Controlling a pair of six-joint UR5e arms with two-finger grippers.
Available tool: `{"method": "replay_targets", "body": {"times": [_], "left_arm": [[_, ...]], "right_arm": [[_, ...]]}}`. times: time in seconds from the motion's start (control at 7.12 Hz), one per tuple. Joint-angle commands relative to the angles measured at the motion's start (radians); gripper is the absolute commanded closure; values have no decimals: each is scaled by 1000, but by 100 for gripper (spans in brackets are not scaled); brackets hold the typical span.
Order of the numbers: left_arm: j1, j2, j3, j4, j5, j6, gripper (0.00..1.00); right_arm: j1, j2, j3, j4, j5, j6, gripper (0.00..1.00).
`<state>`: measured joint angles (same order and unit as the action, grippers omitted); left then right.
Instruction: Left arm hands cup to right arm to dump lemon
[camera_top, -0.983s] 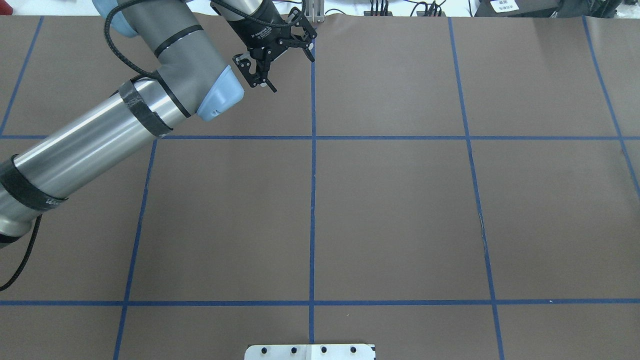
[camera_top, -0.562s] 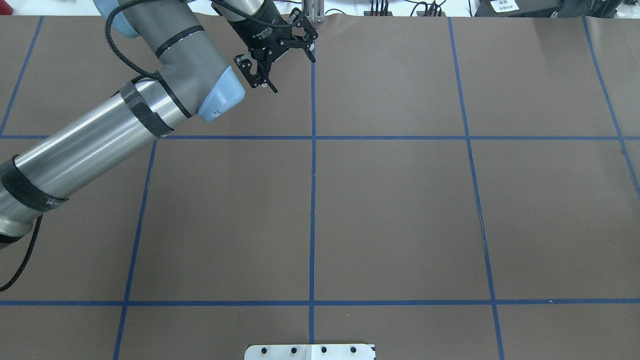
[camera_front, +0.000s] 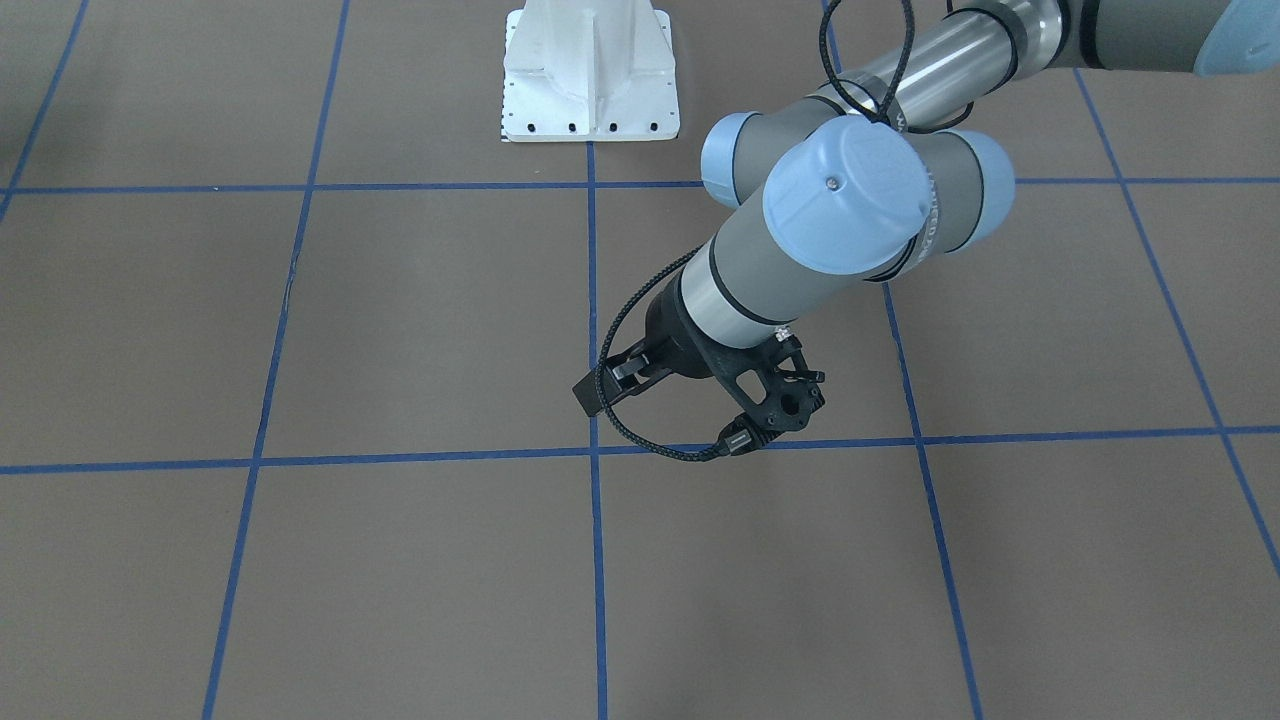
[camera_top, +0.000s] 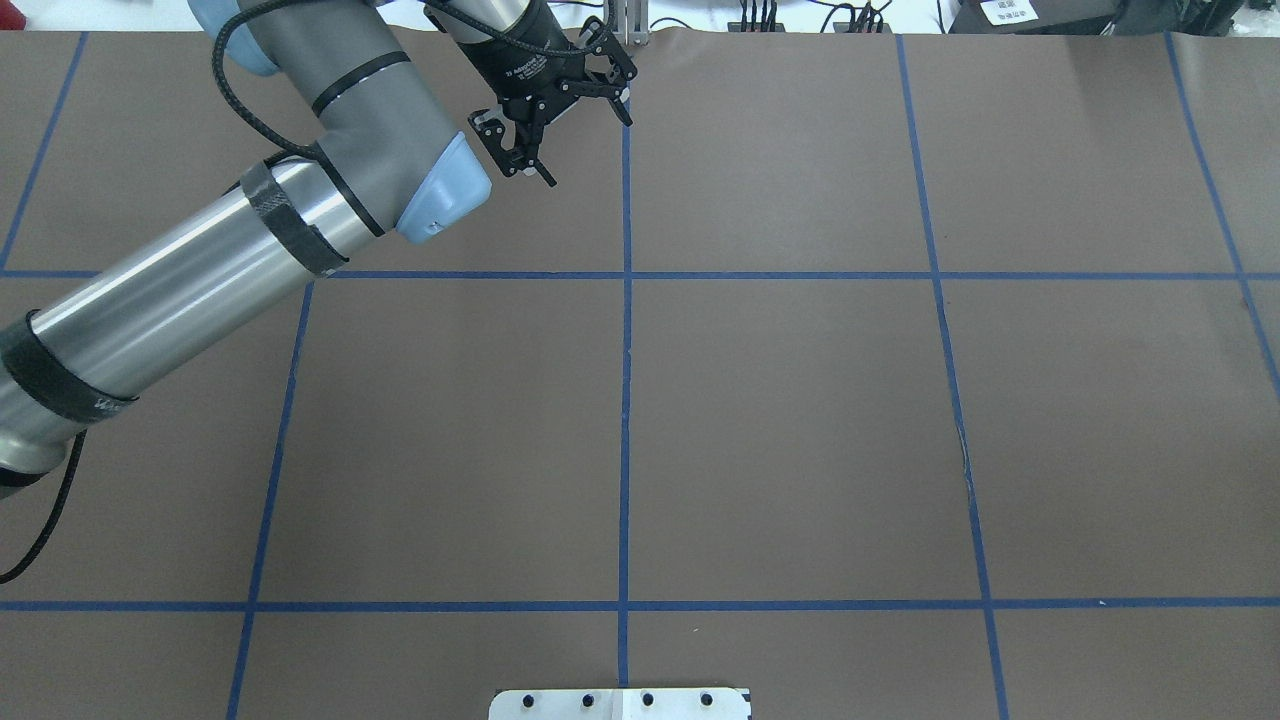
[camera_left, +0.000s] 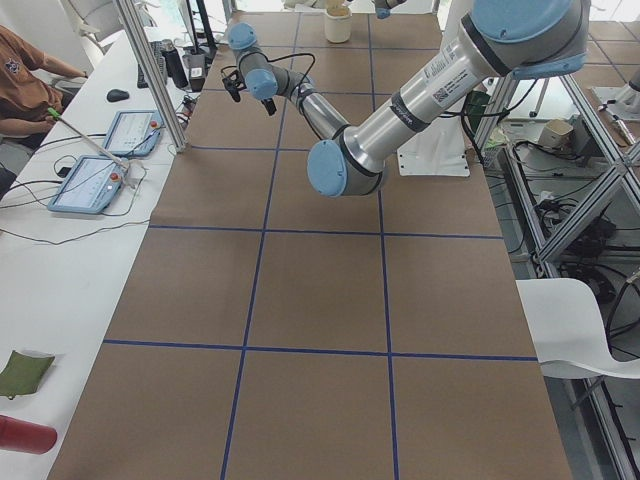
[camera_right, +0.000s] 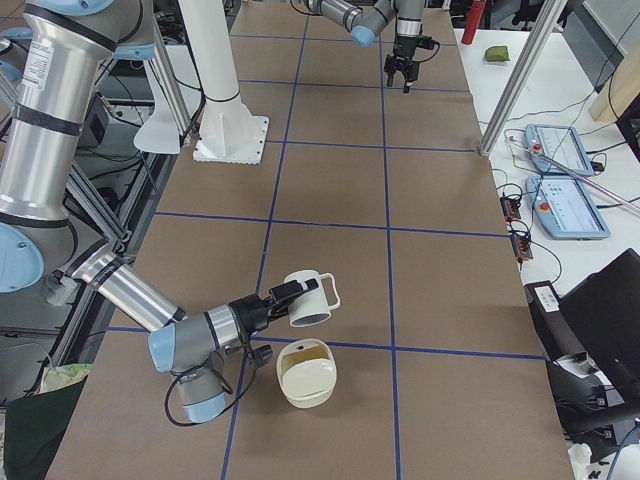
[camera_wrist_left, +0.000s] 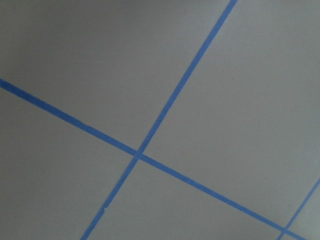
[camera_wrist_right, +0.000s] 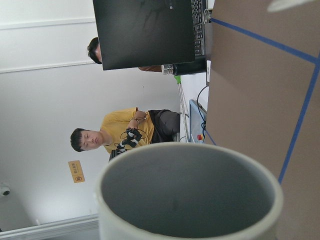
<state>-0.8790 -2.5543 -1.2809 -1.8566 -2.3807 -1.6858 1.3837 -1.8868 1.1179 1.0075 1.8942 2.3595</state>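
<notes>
At far edge of tabletop (camera_top: 780, 430), left end effector (camera_top: 587, 151) — wide open, empty — has stayed put: handover looks done. Cup (camera_right: 310, 298) tipped at right end effector (camera_right: 283, 294) by white bowl (camera_right: 305, 378); grip unclear.

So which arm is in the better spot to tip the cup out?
The right arm. The cup sits at its tip, tilted beside a pale bowl. The left arm is far off at the table's other end, jaws open and empty.
</notes>
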Motion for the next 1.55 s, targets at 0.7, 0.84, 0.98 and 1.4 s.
{"method": "replay_targets", "body": {"times": [0.7,0.84,0.98,1.4], "left_arm": [[3,8,3,-1,0,2,0],[3,8,6,-1,0,23,0],[3,9,11,-1,0,29,0],[-1,9,12,-1,0,35,0]], "right_arm": [[0,9,210,-391,111,-889,86],[0,17,314,-559,114,-969,86],[0,46,401,-711,121,-989,86],[-17,200,486,-1063,120,-1211,84]]}}
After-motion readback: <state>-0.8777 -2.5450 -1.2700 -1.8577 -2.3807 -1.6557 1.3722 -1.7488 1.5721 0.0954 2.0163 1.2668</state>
